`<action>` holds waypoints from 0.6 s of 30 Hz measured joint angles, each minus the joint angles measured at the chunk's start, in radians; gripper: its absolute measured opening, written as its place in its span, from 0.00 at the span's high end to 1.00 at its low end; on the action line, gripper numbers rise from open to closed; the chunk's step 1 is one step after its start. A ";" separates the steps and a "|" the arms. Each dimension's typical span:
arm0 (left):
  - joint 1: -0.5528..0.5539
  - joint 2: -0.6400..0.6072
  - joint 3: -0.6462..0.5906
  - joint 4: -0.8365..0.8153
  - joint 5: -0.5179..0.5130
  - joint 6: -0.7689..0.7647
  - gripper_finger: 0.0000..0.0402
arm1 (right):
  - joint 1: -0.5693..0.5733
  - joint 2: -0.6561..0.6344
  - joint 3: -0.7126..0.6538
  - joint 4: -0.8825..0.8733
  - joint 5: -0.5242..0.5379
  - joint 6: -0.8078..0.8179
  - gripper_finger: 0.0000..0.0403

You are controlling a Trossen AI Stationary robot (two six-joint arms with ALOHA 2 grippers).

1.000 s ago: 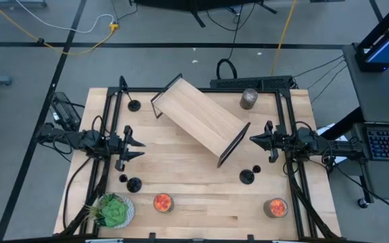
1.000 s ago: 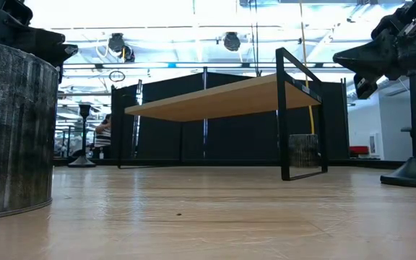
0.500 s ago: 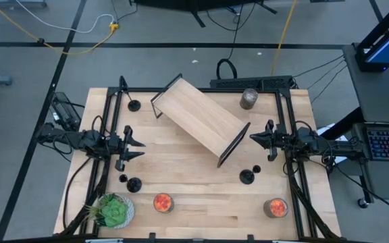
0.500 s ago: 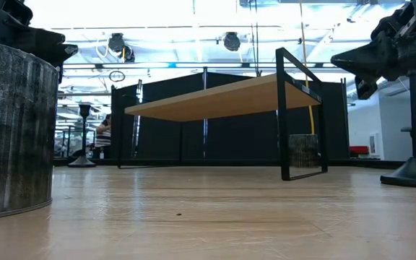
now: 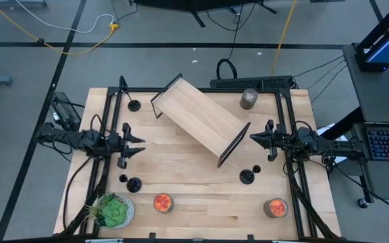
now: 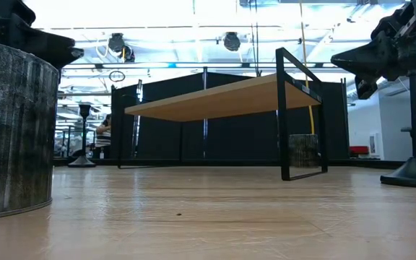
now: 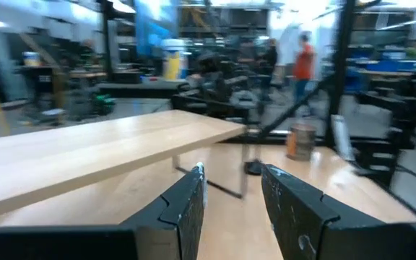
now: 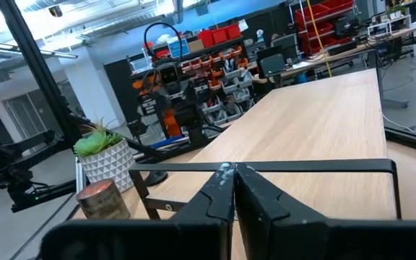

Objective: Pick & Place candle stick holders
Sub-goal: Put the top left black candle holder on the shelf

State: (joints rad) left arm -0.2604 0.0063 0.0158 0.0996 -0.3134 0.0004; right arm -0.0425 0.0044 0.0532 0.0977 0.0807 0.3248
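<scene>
- Three candle stick holders (image 5: 134, 183) (image 5: 247, 177) (image 5: 134, 104) stand untouched on the table (image 5: 188, 169).
- Left gripper (image 5: 139, 142), fingers spread and empty, has just swung slightly; reaching may be starting.
- Right gripper (image 5: 254, 139) waits, pressed together.

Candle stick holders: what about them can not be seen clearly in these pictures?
- High view: the candle stick holders are too small; stems and cups merge with the bases.
- Low view: the grey jar fills the near side and may hide some; one holder shows only far off.
- Left wrist view: motion blur; only a dark base under the shelf shows.
</scene>
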 joint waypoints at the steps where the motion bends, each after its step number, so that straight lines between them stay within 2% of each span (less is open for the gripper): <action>1: 0.000 0.000 0.000 0.015 -0.030 -0.003 0.64 | 0.000 0.000 0.000 0.000 0.000 0.001 0.98; 7: 0.000 0.000 0.000 0.144 -0.135 -0.068 0.64 | 0.000 0.000 0.000 0.004 0.001 0.051 0.98; 13: 0.000 0.000 0.000 0.272 -0.247 -0.051 0.64 | 0.000 0.000 0.000 0.004 0.001 0.064 0.98; 18: 0.000 0.000 0.000 0.339 -0.264 -0.048 0.64 | 0.000 0.000 0.000 0.004 0.001 0.064 0.98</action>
State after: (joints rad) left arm -0.2604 0.0062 0.0158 0.4389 -0.5777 -0.0471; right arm -0.0425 0.0044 0.0528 0.1020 0.0817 0.3889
